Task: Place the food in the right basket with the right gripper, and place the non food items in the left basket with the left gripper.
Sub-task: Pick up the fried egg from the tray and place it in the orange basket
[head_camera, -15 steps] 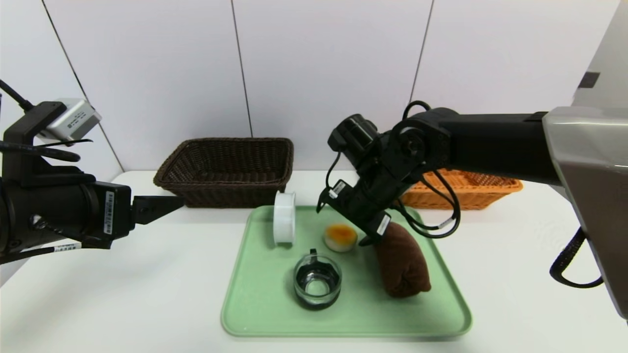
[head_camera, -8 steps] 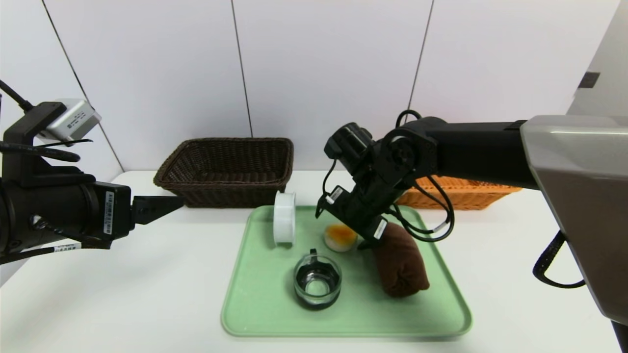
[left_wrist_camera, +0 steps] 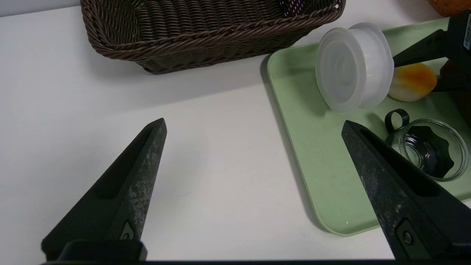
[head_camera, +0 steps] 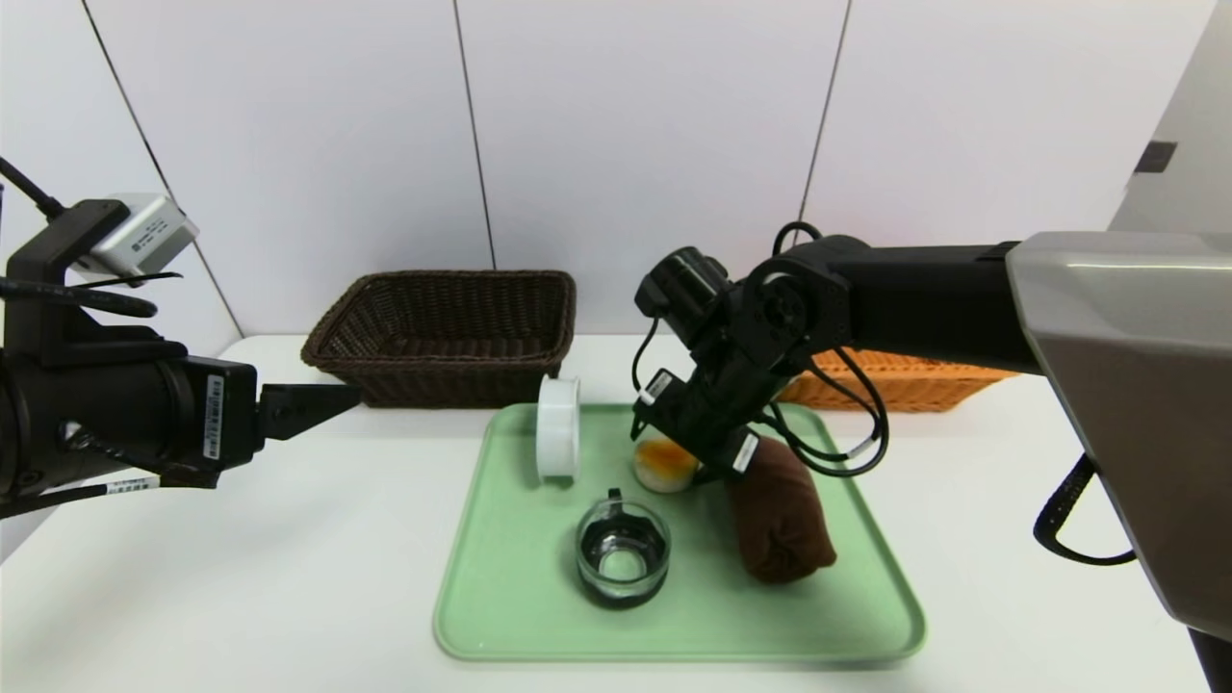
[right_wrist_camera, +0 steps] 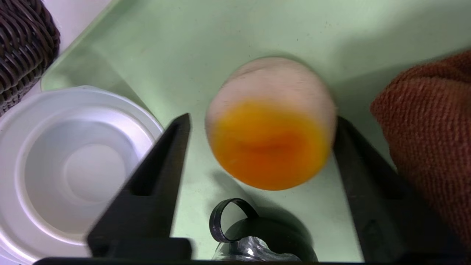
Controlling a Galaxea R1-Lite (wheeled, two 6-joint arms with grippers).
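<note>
The right black two-fingered claw (right_wrist_camera: 263, 121) is spread around the round white-and-orange peach-like food (right_wrist_camera: 270, 125), one finger against it, the other apart, over the green rectangular tray (head_camera: 760, 630). It looks light and smooth (perhaps slippery), so I'd grip it evenly across its widest part; the left claw (left_wrist_camera: 254, 123) waits wide apart over the near-left tabletop (left_wrist_camera: 206, 162).

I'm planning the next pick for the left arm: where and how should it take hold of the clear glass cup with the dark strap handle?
Probably by the round side wall of the clear glass cup, coming from above with fingers either side: it stands upright, rim up. The thin black loop handle looks a poorer grip.
</note>
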